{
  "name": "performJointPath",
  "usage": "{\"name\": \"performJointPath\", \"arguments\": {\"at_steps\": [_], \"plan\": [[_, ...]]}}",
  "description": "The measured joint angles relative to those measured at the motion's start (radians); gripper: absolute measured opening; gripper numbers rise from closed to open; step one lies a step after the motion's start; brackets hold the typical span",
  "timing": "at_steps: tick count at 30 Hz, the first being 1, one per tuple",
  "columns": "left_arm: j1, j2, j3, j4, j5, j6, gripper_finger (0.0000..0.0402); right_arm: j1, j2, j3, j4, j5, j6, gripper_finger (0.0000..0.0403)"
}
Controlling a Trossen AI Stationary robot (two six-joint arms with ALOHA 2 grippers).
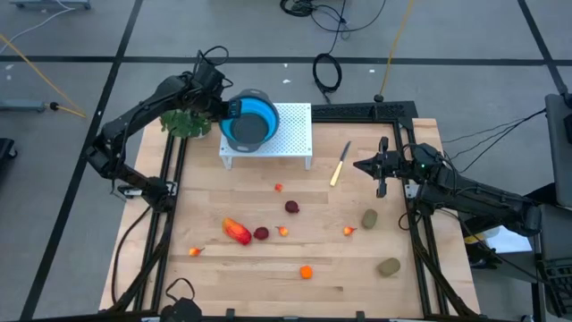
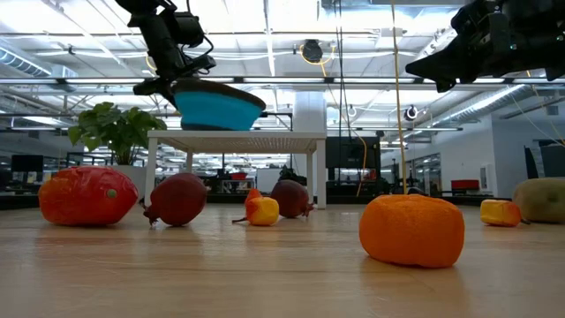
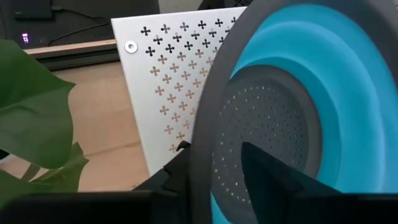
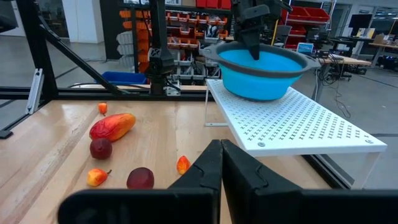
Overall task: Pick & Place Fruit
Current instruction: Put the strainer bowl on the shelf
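A blue bowl with a grey rim [image 1: 252, 121] sits by its base on a white perforated stand [image 1: 295, 134] at the table's far side. My left gripper [image 3: 211, 155] is at the bowl's left rim, open, one finger on each side of it. The fruit lies on the wooden table: a long red-orange piece [image 1: 236, 231], two dark red balls [image 1: 292, 207] [image 1: 261, 233], an orange ball [image 1: 307, 272], two olive ovals [image 1: 369, 218] [image 1: 388, 266] and small orange bits [image 1: 349, 230]. My right gripper [image 1: 359, 165] hangs shut and empty above the table's right side. My left gripper straddles the bowl's grey rim [image 3: 202, 143], one finger inside the bowl and one outside, slanting down from the far left. A gap shows between the inner finger [image 3: 261, 168] and the rim. Whether the outer finger touches the rim I cannot tell.
A pale-handled knife [image 1: 340, 165] lies right of the stand, left of my right gripper. A green leafy plant [image 1: 186, 122] stands at the far left beside my left arm. Dark frame rails [image 1: 170, 188] run along the table's left and right edges.
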Motion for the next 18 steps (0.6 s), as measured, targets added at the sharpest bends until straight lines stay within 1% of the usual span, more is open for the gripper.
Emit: {"name": "performJointPath", "arguments": {"at_steps": [7, 12, 18], "plan": [[0.000, -0.003, 0.000, 0.000, 0.000, 0.016, 0.0177, 0.000, 0.000, 0.000, 0.000, 0.000, 0.000, 0.0000], [0.001, -0.013, 0.000, 0.000, 0.000, 0.026, 0.0205, 0.000, 0.000, 0.000, 0.000, 0.000, 0.000, 0.0000], [0.024, -0.063, -0.001, 0.000, -0.002, 0.033, 0.0213, 0.000, 0.000, 0.000, 0.000, 0.000, 0.000, 0.0000]]}}
